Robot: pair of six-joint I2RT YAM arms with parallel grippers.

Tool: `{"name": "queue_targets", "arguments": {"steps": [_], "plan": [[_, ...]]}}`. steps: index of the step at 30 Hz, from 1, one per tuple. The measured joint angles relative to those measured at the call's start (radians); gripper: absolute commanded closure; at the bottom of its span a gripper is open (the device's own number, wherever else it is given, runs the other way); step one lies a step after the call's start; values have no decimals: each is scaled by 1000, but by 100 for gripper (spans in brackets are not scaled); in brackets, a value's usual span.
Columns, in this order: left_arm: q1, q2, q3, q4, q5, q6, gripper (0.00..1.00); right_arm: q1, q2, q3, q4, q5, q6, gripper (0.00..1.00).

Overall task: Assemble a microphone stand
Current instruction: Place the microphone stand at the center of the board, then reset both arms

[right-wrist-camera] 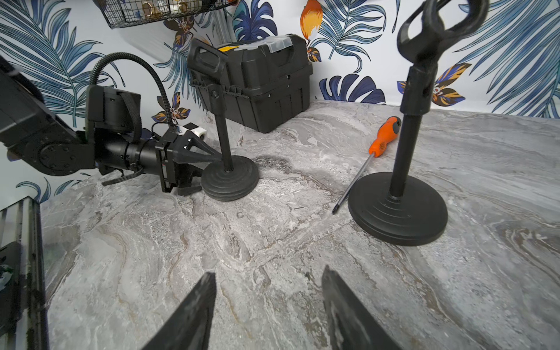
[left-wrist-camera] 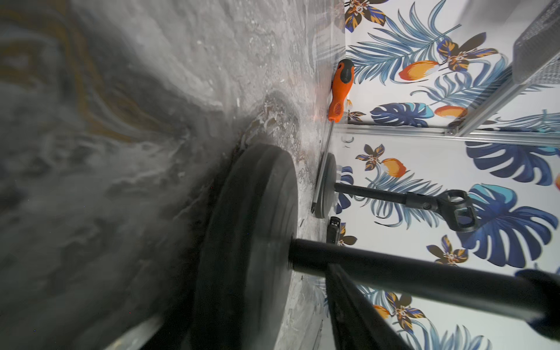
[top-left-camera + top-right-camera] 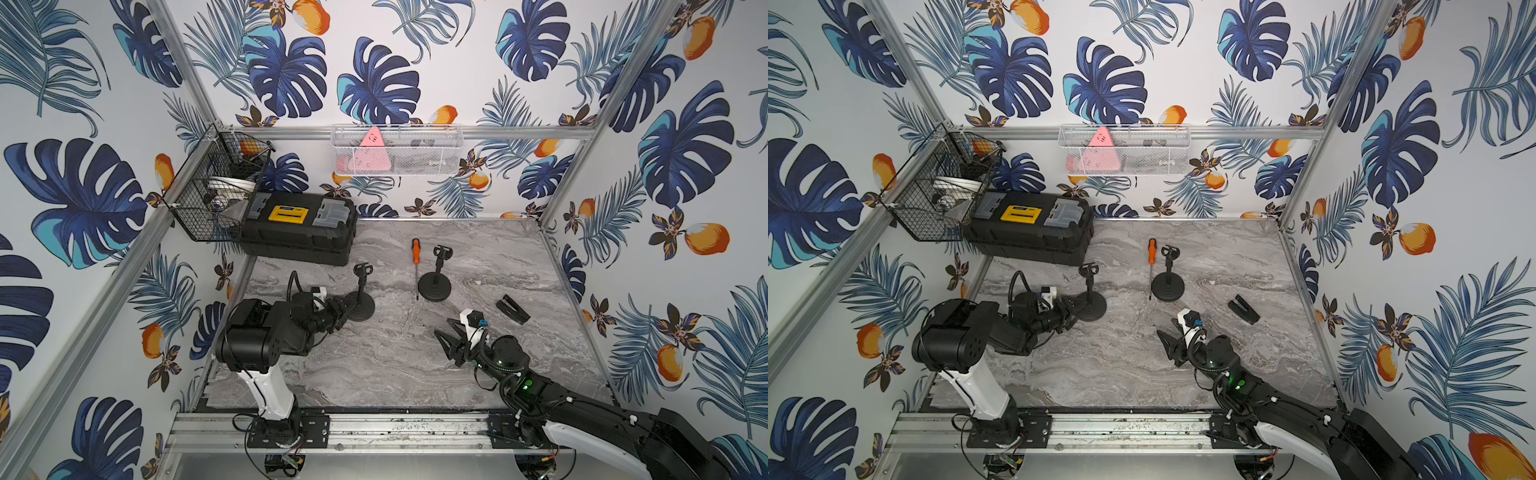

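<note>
The left stand (image 3: 362,291) and right stand (image 3: 434,286) are upright on the marbled surface (image 3: 395,365). The left gripper (image 1: 208,173) has its fingers apart at the left stand, one by the pole's foot and one at the base rim, which is clear only from the right wrist; the right gripper (image 1: 269,275) is spread and empty. Both top views show the black clip (image 3: 513,309), which the right wrist view misses.

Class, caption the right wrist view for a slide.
Open right hand over the marble table, facing a near stand, a far stand and a screwdriver.
</note>
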Motion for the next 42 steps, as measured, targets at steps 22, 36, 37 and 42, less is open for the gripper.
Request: {"name": "queue_targets", "arguments": {"steps": [22,36,37,42], "plan": [[60,-547,85,-927,-409,323,1,-11,-104,27,-91,201,-32,25],[49,-679,52,-837,-803,664,6,-546,-14,182,-193,93,-12,24],[46,-669,35,-806,-811,694,5,-601,11,189,-193,58,-1,24],[-16,-606,-68,-552,-858,876,2,-844,182,197,-157,-121,48,24]]}}
